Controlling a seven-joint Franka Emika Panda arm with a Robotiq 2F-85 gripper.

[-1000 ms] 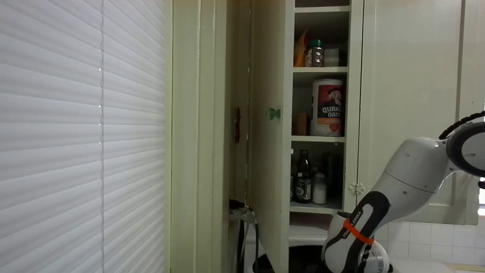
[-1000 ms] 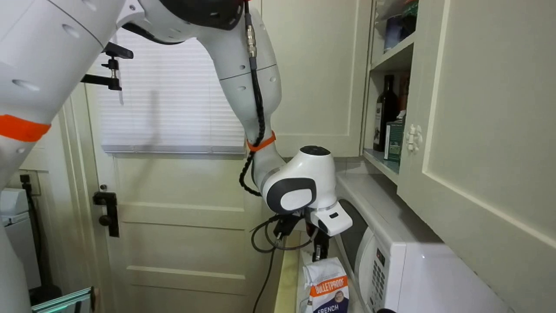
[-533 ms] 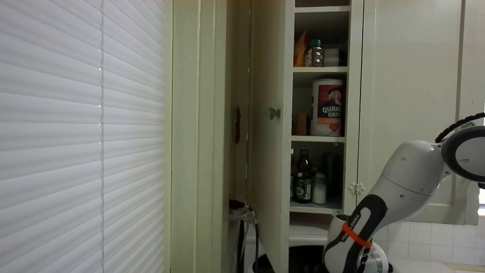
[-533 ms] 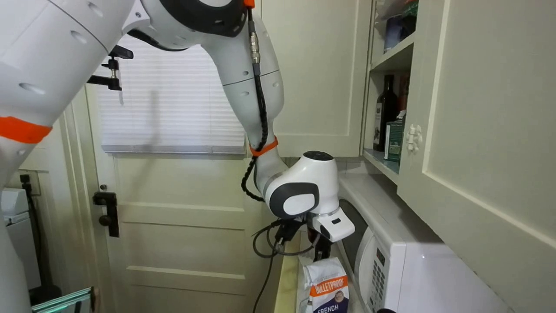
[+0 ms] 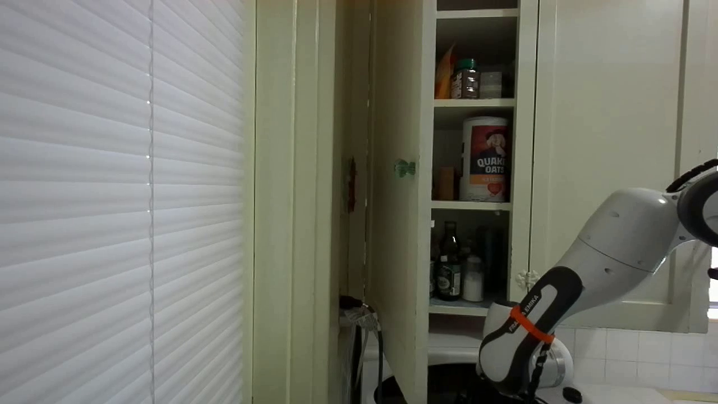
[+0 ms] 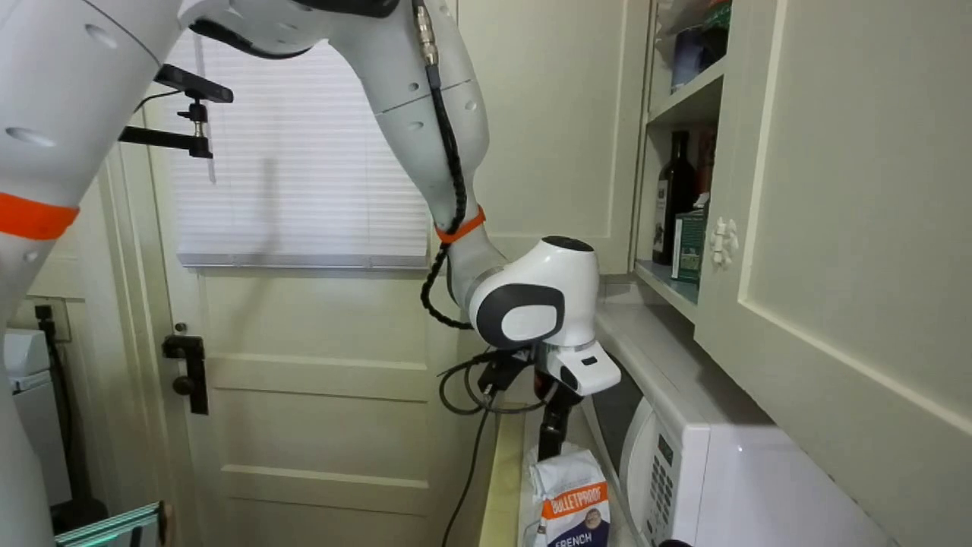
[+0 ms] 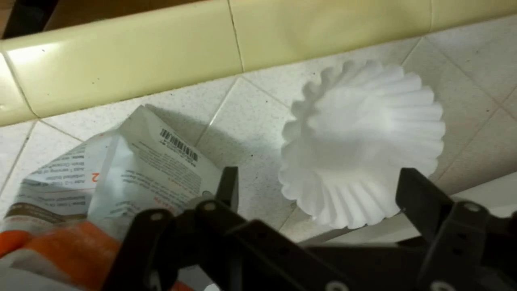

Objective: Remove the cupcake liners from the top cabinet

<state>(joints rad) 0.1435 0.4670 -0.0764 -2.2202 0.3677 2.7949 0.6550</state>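
In the wrist view, the white fluted cupcake liners rest on the pale tiled counter, hollow side up. My gripper (image 7: 317, 186) stands wide open above them, with nothing held. One fingertip (image 7: 420, 194) overlaps the liners' edge in this view; whether it touches cannot be told. The opposite fingertip (image 7: 229, 186) is out over the tile. In an exterior view the black gripper (image 6: 554, 441) points down behind a coffee bag, and the liners are hidden there. The top cabinet (image 5: 521, 168) is open, its shelves holding jars, a red-and-white canister and bottles.
The coffee bag (image 6: 573, 497) stands close beside the gripper, also seen as a printed bag (image 7: 161, 169). A white microwave (image 6: 721, 471) flanks the counter. A raised yellow tile edge (image 7: 133, 60) borders it. The cabinet door (image 5: 392, 235) hangs open above.
The hand dipped slightly, then rose above where it was a second ago. More of the black gripper now shows above the coffee bag. Cabinet and door have not moved.
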